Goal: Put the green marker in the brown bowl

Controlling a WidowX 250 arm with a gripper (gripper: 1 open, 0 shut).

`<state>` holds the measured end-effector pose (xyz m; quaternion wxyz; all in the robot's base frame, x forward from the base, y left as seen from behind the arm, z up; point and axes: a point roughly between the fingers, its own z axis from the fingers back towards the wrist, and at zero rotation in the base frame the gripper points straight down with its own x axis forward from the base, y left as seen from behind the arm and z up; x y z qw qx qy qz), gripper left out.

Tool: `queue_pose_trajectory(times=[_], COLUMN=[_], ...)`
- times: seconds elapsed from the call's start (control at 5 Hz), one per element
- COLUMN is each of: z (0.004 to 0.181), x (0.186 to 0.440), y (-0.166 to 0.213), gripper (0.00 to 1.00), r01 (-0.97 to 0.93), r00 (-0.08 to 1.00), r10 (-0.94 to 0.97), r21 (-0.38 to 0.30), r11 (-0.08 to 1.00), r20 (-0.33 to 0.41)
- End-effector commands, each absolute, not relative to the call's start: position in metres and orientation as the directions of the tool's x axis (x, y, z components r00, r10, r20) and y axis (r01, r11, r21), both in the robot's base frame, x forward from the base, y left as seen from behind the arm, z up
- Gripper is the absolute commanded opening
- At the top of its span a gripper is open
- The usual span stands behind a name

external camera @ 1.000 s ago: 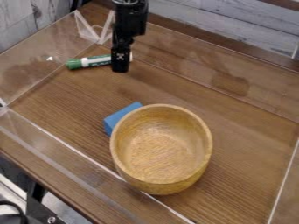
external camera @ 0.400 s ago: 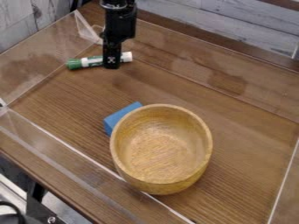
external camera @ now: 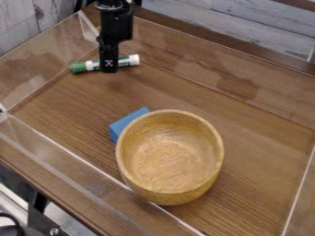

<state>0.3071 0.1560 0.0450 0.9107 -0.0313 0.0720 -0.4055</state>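
The green marker (external camera: 88, 65) lies flat on the wooden table at the upper left, its green cap pointing left and its white barrel running right. My gripper (external camera: 110, 64) points straight down over the marker's middle, with its fingers closed around the barrel; the marker still rests on the table. The brown bowl (external camera: 170, 154) stands in the lower middle, a wide light wooden bowl with nothing inside it, well apart from the gripper.
A small blue block (external camera: 125, 123) lies against the bowl's upper left rim. Clear plastic walls (external camera: 37, 64) enclose the table on the left, front and right sides. A grey plank wall runs behind.
The gripper has shifted left from beside the marker's right end to over its barrel, lowered slightly, and closed its fingers on it. The marker has not moved.
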Motion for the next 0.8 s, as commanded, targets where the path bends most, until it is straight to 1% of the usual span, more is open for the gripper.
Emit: queue_pose_trajectory(times=[0.0, 0.6], z=[0.065, 0.064], x=[0.318, 0.317], y=[0.171, 0.187], gripper=[0.0, 0.0], r01=[0.722, 0.706], r00=[0.685, 0.7], r10=[-0.723, -0.708], r21=[-0.049, -0.06], r11=[0.69, 0.706], r20=[-0.086, -0.091])
